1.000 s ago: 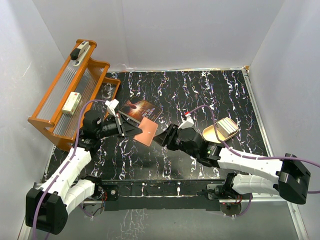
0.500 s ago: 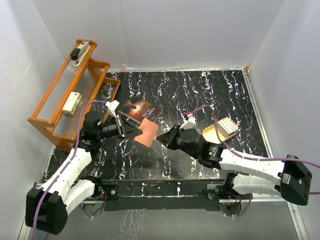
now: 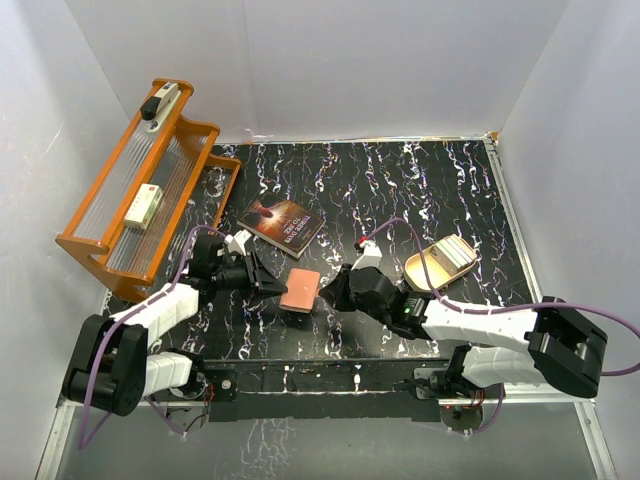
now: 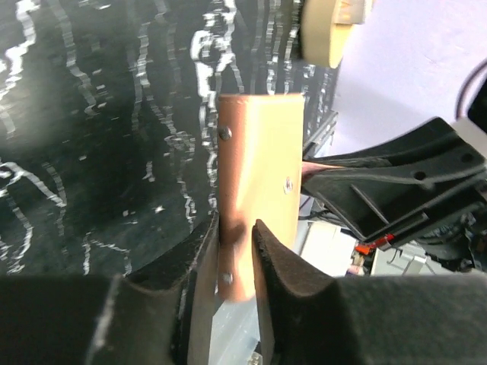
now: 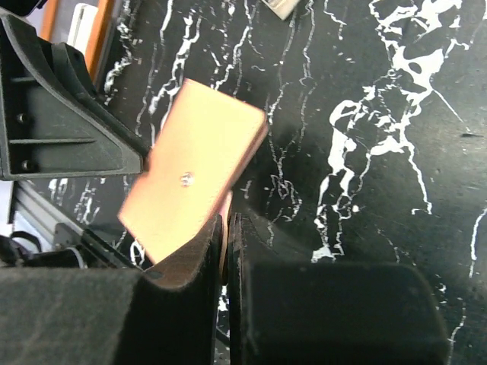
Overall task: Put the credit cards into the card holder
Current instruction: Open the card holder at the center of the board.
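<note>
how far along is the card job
Done: nothing visible, no card shows in the card holder. In hand: the left gripper and right gripper each pinch an edge of it. Left: opening it and loading the credit cards, which I can't pick out here.

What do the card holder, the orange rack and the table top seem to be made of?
The card holder: probably leather or an imitation, reddish-brown and matte, with small metal studs. The rack: a glossy orange frame, plastic or lacquered wood, with clear ribbed panels. The table top: black with white veins like marble, perhaps only a printed sheet.
</note>
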Controlling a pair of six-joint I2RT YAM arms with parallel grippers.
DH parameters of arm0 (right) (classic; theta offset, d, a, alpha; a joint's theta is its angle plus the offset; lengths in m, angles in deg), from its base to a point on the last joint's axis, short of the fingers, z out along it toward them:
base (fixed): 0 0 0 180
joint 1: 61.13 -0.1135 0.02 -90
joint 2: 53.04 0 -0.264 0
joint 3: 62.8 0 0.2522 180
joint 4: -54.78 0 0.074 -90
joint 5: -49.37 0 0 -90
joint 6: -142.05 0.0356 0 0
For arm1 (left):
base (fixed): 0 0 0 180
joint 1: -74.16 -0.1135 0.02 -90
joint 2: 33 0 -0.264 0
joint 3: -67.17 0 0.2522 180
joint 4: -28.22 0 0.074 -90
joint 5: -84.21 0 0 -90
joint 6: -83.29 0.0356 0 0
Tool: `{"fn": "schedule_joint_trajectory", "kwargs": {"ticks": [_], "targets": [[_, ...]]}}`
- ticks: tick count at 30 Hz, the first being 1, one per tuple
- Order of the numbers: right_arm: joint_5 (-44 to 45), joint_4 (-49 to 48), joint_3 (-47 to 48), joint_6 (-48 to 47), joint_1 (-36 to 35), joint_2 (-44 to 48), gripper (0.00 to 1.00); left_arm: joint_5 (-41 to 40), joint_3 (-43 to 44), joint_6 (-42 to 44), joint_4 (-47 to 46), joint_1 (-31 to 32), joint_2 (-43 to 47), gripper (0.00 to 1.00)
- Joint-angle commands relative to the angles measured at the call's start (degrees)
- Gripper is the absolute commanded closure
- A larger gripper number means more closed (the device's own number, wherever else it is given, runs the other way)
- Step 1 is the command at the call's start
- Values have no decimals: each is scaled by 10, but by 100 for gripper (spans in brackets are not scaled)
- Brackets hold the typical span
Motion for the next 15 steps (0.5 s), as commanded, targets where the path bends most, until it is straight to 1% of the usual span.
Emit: {"fn": "schedule_joint_trajectory", "kwargs": {"ticks": [1, 4, 6, 9, 12, 15], "targets": [[16, -37, -2, -37, 4, -9, 100, -32, -1, 31, 27, -4, -10, 73], [16, -16, 0, -39, 5, -5, 100, -53, 15, 57, 72, -4, -9, 64], [11, -8, 3, -57, 5, 4, 100, -58, 22, 71, 91, -4, -6, 56], [8, -6, 5, -69, 5, 12, 100, -57, 22, 74, 94, -4, 5, 45], [7, -6, 9, -85, 5, 9, 100, -55, 22, 75, 93, -4, 10, 41], [8, 2, 16, -109, 6, -1, 100, -59, 26, 76, 97, -4, 11, 38]]}}
